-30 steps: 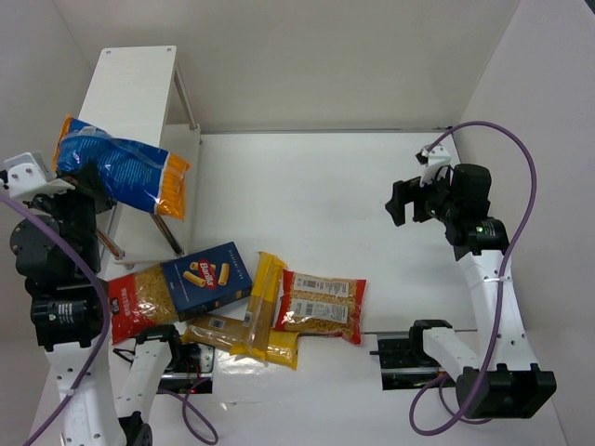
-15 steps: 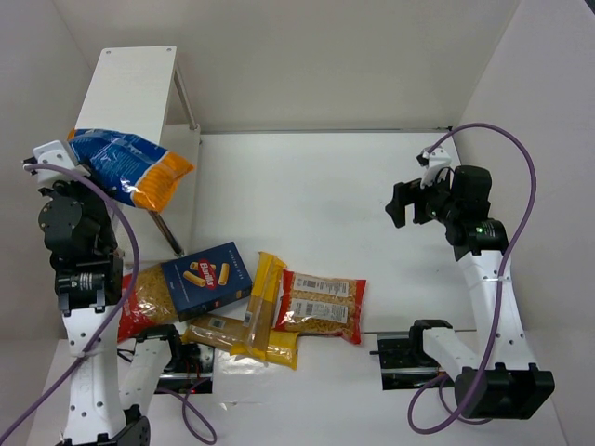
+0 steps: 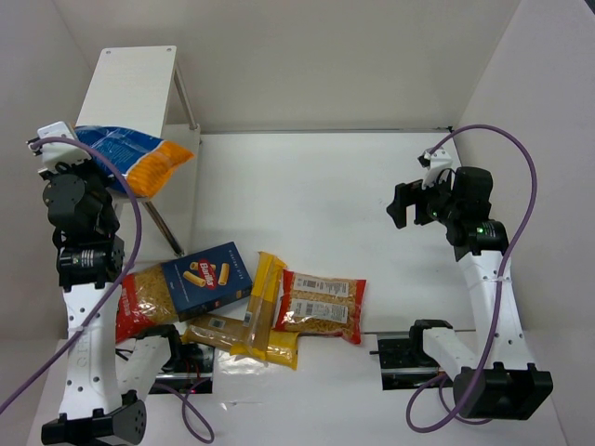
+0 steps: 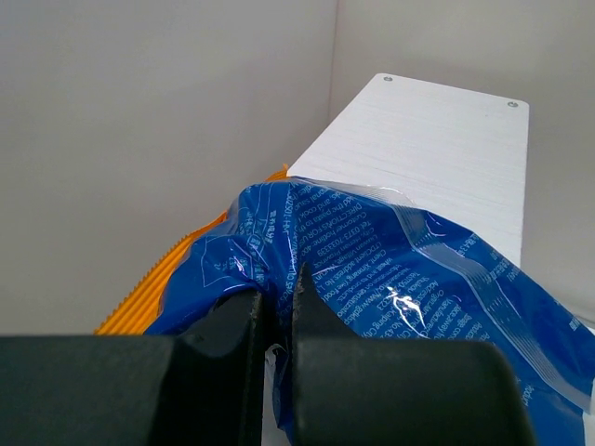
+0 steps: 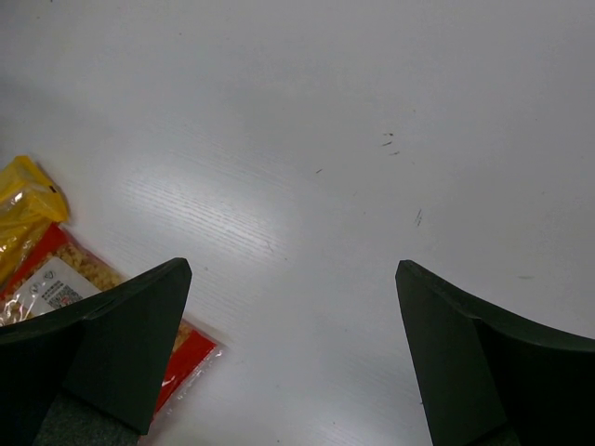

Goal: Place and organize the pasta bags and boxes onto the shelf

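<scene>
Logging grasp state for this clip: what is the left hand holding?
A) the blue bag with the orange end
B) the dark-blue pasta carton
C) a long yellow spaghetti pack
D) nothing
A: the left wrist view shows the left hand pinched shut on the blue bag, up by the shelf, while the dark-blue carton lies untouched lower down.

Top external: high at near edge, down over whole table [image 3: 307,186]. Left wrist: close on blue bag [image 4: 390,269], facing shelf [image 4: 446,139] top. Right wrist: near, downward; shares red-trimmed bag [image 5: 51,279] with top.
</scene>
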### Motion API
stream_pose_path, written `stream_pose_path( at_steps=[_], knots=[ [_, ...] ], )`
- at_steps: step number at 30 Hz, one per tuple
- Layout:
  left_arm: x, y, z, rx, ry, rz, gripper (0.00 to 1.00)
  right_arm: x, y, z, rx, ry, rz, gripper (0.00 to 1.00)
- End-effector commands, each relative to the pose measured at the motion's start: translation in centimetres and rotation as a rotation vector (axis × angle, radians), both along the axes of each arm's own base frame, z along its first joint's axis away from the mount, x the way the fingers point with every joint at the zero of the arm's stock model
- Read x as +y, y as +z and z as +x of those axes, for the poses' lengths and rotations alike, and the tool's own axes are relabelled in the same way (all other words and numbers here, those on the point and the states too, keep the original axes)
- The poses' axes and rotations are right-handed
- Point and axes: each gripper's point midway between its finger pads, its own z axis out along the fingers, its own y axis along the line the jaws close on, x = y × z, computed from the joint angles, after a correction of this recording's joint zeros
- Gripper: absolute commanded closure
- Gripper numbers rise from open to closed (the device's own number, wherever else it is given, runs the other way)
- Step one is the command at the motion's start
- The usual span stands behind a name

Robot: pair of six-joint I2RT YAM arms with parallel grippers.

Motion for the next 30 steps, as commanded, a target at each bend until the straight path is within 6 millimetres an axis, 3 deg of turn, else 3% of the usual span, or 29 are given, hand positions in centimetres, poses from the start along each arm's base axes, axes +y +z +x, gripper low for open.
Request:
stream_pose_path(
  at_steps=[1, 7, 12, 16, 21, 25, 30],
  knots=[
    [1.7, 4.3, -2.1, -0.136, 0.113, 0.039, 1.0, 0.0, 0.6, -0.2, -0.023, 0.0, 0.013, 0.0],
    [2.2, 2.6, -1.3, -0.062, 0.125, 0.049, 0.99, 0.2, 0.4, -0.2, -0.023, 0.008, 0.017, 0.0],
    [1.9, 1.3, 1.0, 0.038, 0.076, 0.046, 0.89, 0.2, 0.4, -0.2, -0.023, 0.008, 0.017, 0.0],
    [1.6, 0.4, 2.4, 0.105, 0.042, 0.063, 0.77, 0.3, 0.4, -0.2, -0.023, 0.016, 0.022, 0.0],
    [1.4, 1.6, 2.6, 0.104, 0.025, 0.077, 0.58, 0.3, 0.0, -0.3, -0.014, 0.016, 0.023, 0.0],
    [2.1, 1.1, 3.4, 0.144, 0.054, 0.074, 0.36, 0.3, 0.0, -0.3, -0.014, 0.016, 0.023, 0.0],
    [2.4, 2.2, 3.4, 0.13, 0.075, 0.082, 0.25, 0.5, 0.3, -0.5, -0.023, 0.024, 0.027, 0.0]
  ],
)
